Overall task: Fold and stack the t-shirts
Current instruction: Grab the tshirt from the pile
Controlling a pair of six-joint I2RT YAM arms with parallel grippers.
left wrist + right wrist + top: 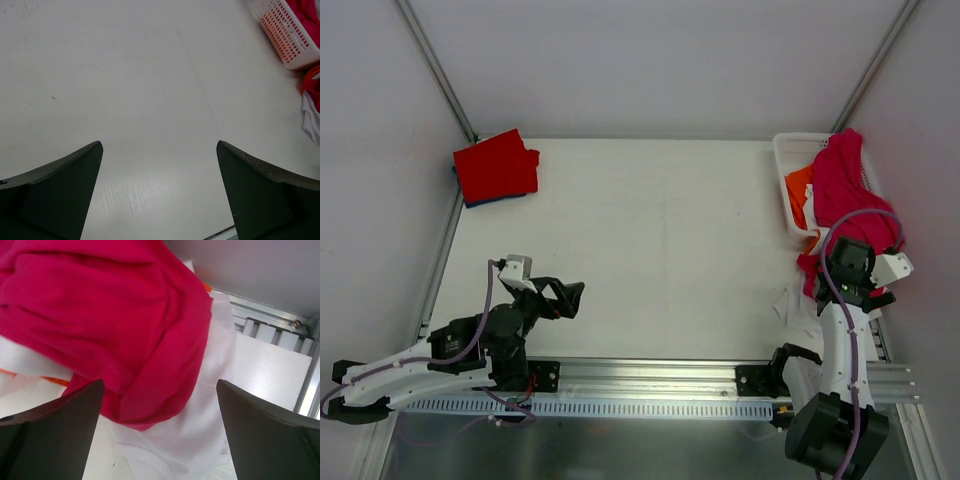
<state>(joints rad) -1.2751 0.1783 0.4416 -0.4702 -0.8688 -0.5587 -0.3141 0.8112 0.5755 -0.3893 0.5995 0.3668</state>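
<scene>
1. In the top view, I see a folded red t-shirt (496,166) at upper left, with a blue t-shirt (480,203) edging out beneath it.
2. At right, the crimson-pink t-shirt (845,180) drapes over the basket (785,150); an orange t-shirt (799,190) lies inside.
3. My left gripper (159,145) is spread wide, grasping nothing, over bare table (150,75).
4. The right wrist view shows the right gripper (159,385) released above crimson folds and a white t-shirt (200,440).
</scene>
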